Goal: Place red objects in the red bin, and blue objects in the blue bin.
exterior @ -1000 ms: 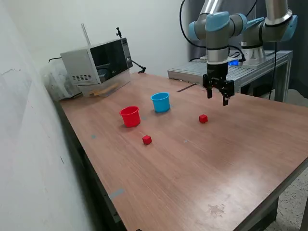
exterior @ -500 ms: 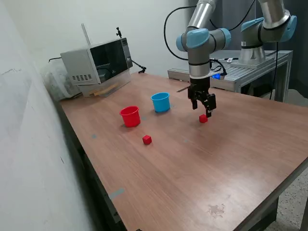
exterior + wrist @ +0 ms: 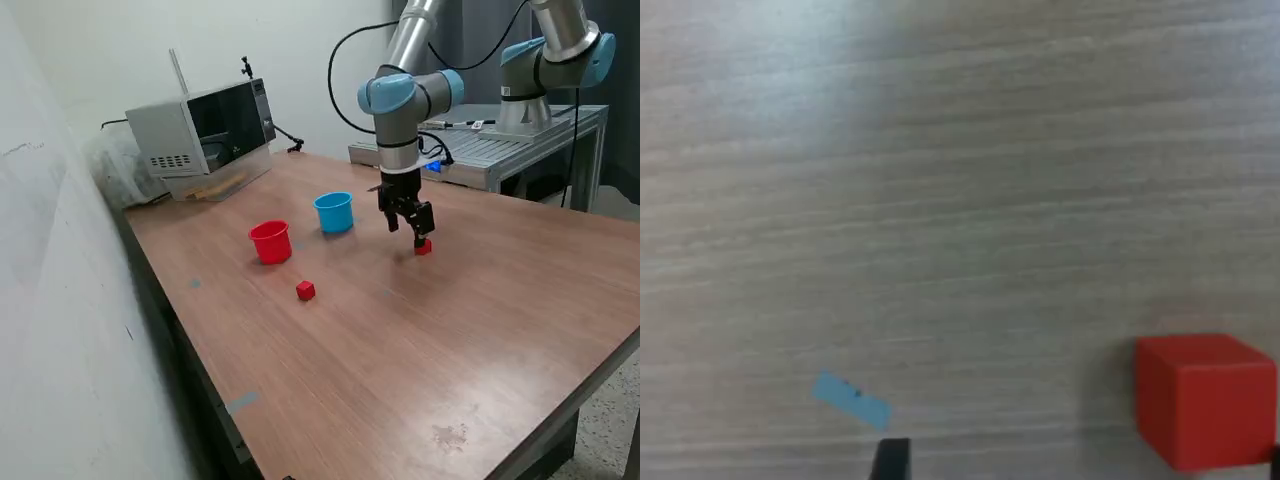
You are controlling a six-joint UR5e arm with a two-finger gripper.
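Red cube [image 3: 423, 247] sat on the table [image 3: 420, 340], just under the hand [image 3: 418, 234]; hand spread, holding nothing. Cube looked off-centre between the fingers in the wrist view [image 3: 1205, 398], so centre over it, then descend. Red cup [image 3: 270, 242] stood well apart.

the arm reaches down, its tool [image 3: 413, 231] pointing downward, fingers spread apart.

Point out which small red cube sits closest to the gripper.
The small red cube right under the gripper; the other red cube lies well apart, near the red plastic cup.
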